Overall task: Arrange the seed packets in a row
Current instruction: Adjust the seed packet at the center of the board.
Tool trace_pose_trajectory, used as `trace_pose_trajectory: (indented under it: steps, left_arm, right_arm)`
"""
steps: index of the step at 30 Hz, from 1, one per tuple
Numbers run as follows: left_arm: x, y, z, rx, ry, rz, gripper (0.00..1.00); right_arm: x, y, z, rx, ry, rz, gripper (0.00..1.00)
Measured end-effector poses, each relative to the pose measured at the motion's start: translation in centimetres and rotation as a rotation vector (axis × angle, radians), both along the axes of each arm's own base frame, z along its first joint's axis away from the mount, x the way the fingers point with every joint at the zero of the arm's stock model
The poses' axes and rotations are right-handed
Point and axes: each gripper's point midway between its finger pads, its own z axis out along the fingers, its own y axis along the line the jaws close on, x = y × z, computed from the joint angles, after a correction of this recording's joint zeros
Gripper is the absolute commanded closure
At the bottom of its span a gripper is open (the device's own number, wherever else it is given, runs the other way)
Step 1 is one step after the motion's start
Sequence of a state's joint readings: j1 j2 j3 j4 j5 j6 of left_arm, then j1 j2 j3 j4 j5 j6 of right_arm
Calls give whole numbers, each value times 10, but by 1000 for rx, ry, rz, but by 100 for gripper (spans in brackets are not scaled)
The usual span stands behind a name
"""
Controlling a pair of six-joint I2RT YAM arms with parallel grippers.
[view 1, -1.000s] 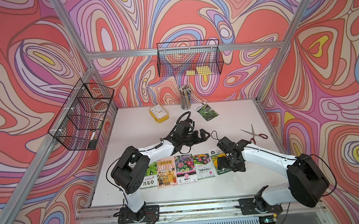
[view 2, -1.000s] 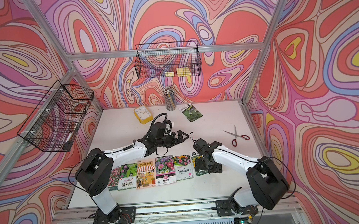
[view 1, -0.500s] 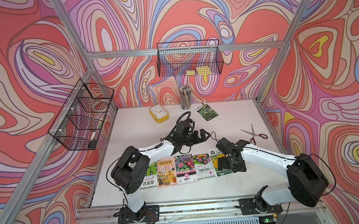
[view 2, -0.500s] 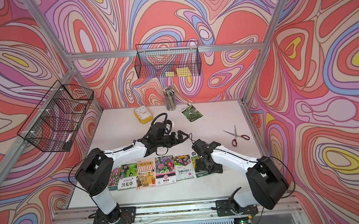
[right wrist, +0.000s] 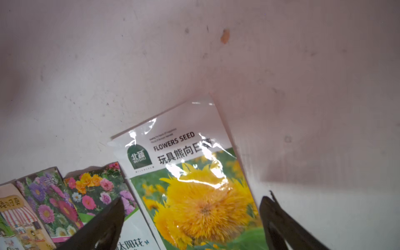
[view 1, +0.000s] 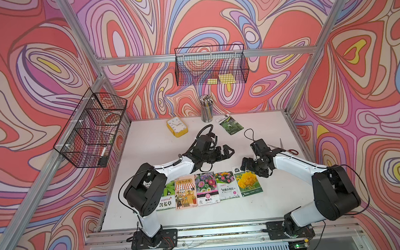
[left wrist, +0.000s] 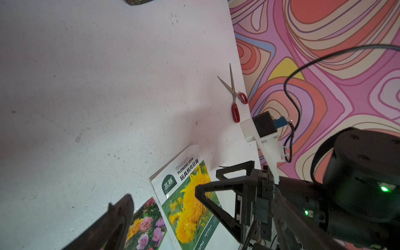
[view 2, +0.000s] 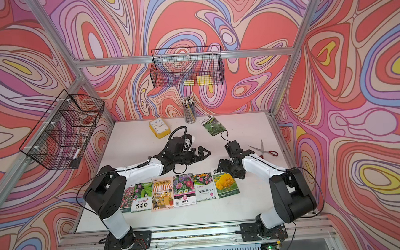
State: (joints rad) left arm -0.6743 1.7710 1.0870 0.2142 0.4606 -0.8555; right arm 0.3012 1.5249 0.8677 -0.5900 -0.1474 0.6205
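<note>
Currently, right end effector [view 1: 254, 169] hovers released, empty, over sunflower pkt [view 1: 247, 183] ending bench [view 1: 147, 143] row [view 1: 206, 188]; left end effector [view 1: 228, 152] likewise released; green pkt [view 1: 230, 126] lies apart, rear.

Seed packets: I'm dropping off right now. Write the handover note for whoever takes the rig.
Left gripper: open, empty, mid-table behind the row.
Right gripper: open, empty, over the sunflower packet's far edge.
Done: six seed packets lie side by side near the front edge, from the pink-flower packet, partly hidden by the left arm, to the sunflower packet, slightly skewed.
Left: the dark green packet beside the pencil cup at the back; bring it to the row's end.
</note>
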Motion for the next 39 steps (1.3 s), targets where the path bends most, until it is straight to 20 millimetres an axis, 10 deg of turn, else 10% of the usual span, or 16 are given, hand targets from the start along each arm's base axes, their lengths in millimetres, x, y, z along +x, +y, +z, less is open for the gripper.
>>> trace_pose_trajectory:
  steps: [39]
  left_arm:
    - [2, -1, 6, 20, -7, -12, 1]
  right_arm:
    - [-24, 7, -6, 169, -3, -74, 2]
